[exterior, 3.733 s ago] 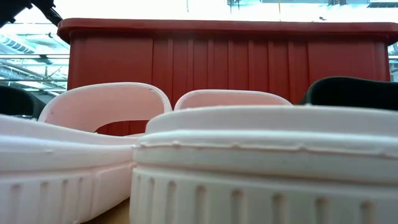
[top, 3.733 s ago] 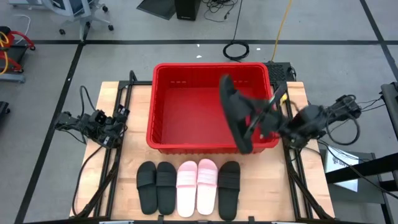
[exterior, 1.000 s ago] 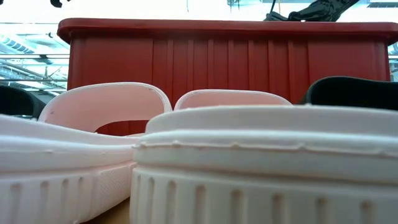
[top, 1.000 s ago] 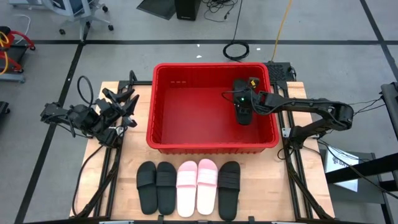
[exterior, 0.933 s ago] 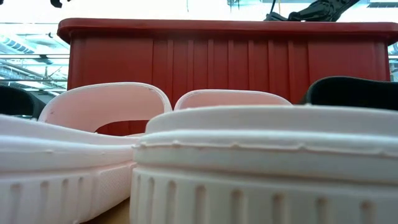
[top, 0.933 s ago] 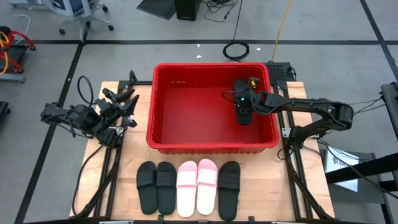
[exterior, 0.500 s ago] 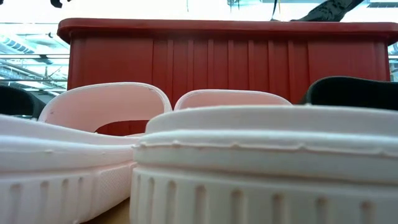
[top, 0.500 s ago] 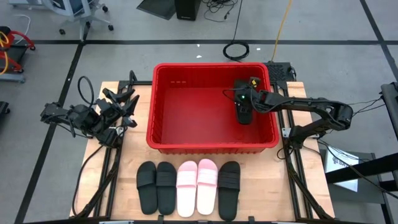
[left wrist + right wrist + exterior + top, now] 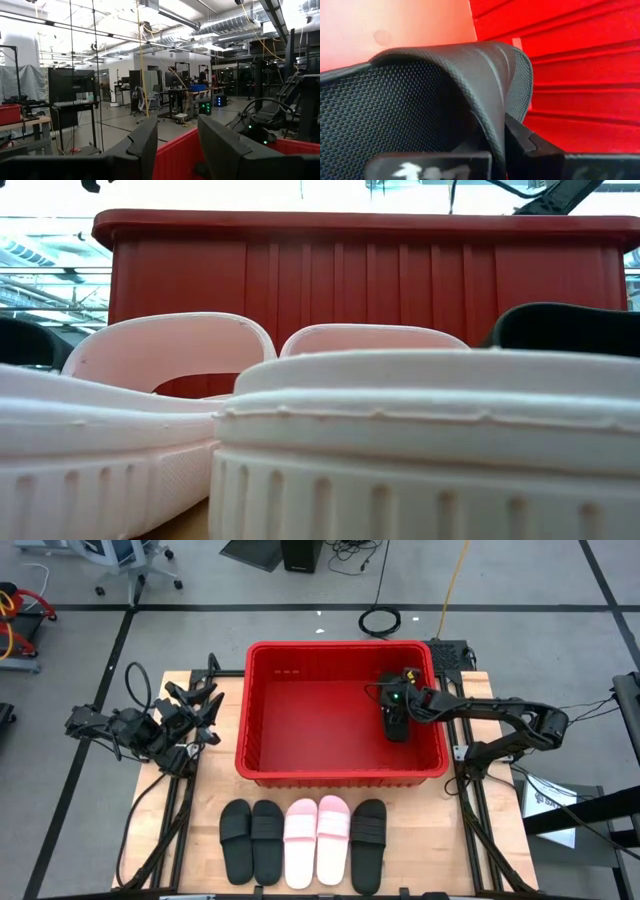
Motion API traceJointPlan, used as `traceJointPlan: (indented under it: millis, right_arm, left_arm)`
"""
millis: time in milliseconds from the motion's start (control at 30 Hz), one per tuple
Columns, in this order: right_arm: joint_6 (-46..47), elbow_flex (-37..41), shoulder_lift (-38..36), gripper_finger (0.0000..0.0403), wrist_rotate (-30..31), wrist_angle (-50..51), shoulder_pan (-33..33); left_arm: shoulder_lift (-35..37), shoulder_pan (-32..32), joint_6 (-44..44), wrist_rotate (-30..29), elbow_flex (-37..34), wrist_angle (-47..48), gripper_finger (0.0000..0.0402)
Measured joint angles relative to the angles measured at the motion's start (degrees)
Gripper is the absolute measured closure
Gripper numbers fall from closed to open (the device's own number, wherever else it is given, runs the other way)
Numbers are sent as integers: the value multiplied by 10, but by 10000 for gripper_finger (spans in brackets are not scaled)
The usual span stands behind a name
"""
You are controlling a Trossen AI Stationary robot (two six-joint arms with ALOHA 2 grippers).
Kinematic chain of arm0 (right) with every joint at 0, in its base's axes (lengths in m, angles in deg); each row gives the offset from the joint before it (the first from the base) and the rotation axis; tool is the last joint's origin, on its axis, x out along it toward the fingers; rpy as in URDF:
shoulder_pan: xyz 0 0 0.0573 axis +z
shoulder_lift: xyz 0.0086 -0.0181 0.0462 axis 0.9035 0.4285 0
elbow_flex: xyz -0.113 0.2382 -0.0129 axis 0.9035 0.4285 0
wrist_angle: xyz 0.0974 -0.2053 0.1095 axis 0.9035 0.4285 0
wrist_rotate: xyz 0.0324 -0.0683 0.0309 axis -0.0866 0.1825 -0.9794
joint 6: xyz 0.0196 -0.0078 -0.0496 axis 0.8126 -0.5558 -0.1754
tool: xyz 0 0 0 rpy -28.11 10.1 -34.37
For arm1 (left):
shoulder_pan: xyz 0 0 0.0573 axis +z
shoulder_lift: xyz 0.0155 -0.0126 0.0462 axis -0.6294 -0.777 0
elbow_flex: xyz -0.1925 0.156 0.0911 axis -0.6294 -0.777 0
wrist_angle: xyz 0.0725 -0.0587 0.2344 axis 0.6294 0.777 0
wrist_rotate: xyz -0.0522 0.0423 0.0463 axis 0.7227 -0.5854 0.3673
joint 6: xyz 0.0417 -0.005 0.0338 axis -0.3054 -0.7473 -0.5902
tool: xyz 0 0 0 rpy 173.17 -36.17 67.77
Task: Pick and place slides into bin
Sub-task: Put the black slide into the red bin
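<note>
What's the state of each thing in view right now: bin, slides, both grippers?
Large red plastic bin: upright on the table, one slide inside.
Black slide in the bin: near the right wall, strap gripped by the right gripper.
Five slides in a row: flat on the table in front of the bin, three black, two pink.
Right gripper: inside the bin, shut on the slide.
Left gripper: open, empty, left of the bin.
</note>
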Motion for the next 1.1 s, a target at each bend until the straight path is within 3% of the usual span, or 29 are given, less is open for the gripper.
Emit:
traceJointPlan:
  millis: [600, 1100]
  right_arm:
    - [10, 0, 38, 399, -38, -15, -26]
    - [38, -32, 72, 399, -5, -26, -1]
  left_arm:
    - [0, 0, 3, 0, 0, 0, 254]
    - [-8, 8, 0, 5, 0, 0, 254]
